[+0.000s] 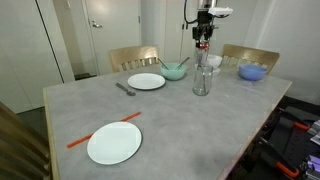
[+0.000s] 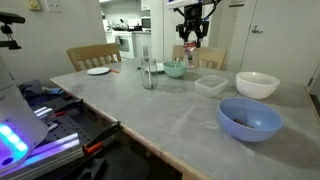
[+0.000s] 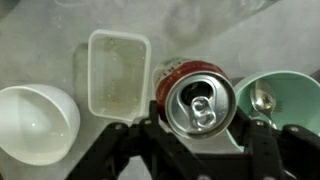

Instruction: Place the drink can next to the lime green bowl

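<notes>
My gripper [image 3: 198, 118] is shut on the drink can [image 3: 198, 98], a reddish can with a silvery top, with one finger on each side. In both exterior views the gripper [image 1: 204, 40] [image 2: 190, 38] holds the can [image 1: 204, 46] above the far part of the table. The lime green bowl [image 3: 290, 92] has a spoon [image 3: 262, 98] in it and lies just right of the can in the wrist view. It also shows in both exterior views [image 1: 175, 71] [image 2: 175, 69], below and beside the gripper.
A clear square container [image 3: 118, 72] [image 2: 211, 85] and a white bowl [image 3: 35, 122] [image 2: 257, 84] lie on the can's other side. A tall glass [image 1: 202, 80] [image 2: 149, 75], a blue bowl [image 1: 252, 72] [image 2: 249, 118], two white plates [image 1: 146, 82] [image 1: 114, 143] and a red stick [image 1: 105, 131] are on the table.
</notes>
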`<state>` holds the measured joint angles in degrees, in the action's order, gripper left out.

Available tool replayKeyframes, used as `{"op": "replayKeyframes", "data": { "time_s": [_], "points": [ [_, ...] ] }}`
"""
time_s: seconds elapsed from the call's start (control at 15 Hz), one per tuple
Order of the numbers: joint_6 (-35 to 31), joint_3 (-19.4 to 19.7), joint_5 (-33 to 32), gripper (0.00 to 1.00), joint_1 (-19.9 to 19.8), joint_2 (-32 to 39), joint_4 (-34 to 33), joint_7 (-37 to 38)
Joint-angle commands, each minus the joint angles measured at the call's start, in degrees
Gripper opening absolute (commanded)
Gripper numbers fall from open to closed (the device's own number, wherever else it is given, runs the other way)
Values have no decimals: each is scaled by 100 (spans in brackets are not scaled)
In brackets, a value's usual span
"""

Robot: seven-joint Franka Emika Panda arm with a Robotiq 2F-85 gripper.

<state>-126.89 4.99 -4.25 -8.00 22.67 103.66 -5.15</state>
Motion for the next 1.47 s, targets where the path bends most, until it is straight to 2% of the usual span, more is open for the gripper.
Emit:
{"op": "replayKeyframes", "data": {
  "time_s": [0.0,0.6,1.07,1.4],
  "points": [
    [-505,36,20,41,137,-45,305,457],
    [-1138,112,6,41,367,382,270,1487],
    [-1231,118,227,41,331,823,83,1783],
    [-1245,77,680,41,239,943,-26,1841]
  ]
}}
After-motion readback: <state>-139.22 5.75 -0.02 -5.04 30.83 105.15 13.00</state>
